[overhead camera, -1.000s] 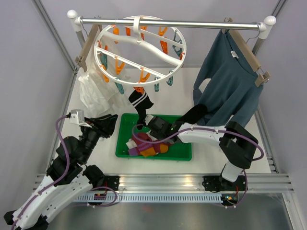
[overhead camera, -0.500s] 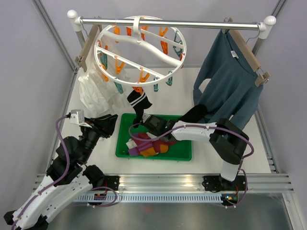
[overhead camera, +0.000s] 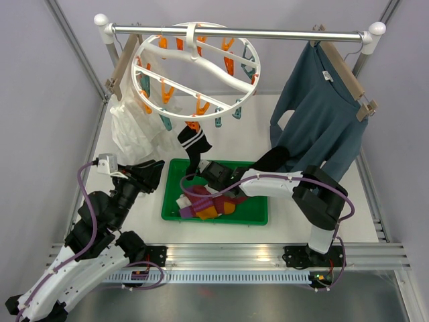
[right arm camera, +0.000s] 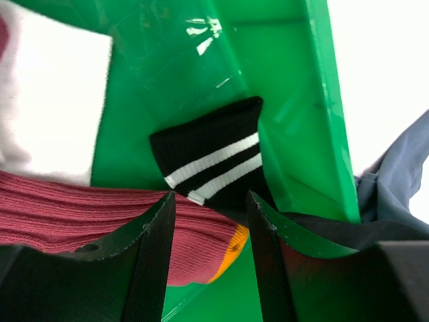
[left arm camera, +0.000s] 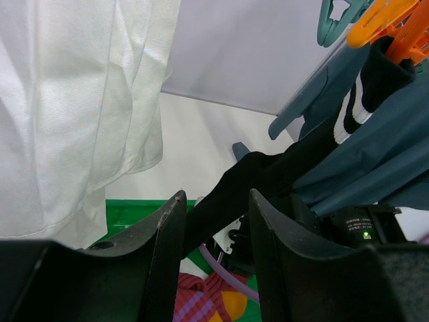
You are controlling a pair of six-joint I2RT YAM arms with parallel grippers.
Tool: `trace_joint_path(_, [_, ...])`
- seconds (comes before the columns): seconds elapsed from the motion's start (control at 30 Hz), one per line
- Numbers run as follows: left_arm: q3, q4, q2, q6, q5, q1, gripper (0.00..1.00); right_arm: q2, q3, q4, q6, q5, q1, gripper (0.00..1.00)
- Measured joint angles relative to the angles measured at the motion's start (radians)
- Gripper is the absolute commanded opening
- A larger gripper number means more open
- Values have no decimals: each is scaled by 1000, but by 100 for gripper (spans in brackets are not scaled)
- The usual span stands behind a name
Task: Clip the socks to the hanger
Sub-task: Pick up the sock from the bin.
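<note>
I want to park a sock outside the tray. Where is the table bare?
Bare white table lies behind the green plastic tray, below the round white clip hanger, and in front of the tray by the rail. The tray's left half is crowded with mixed socks and the right gripper.

One round white hanger (overhead camera: pixel 194 67), one green tray (overhead camera: pixel 258 216), two robot arms (overhead camera: pixel 100 221) (overhead camera: pixel 281 182), two wooden coat hangers (overhead camera: pixel 123 62) (overhead camera: pixel 348 74), one blue shirt (overhead camera: pixel 322 127), one white garment (overhead camera: pixel 131 127), one black striped sock (overhead camera: pixel 194 144) clipped up
</note>
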Motion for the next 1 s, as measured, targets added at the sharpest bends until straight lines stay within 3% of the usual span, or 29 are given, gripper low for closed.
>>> trace_joint_path(0.53, [0, 0, 0, 1, 0, 0, 48, 37, 0, -2, 2, -21, 0, 47])
trace_joint_path(0.73, [0, 0, 1, 1, 0, 0, 48, 37, 0, 4, 14, -26, -14, 10])
trace_joint_path(0.87, [0, 0, 2, 1, 0, 0, 48, 37, 0, 5, 29, -27, -29, 0])
trace_joint_path(1.0, [0, 0, 2, 1, 0, 0, 48, 37, 0, 5, 41, -26, -37, 0])
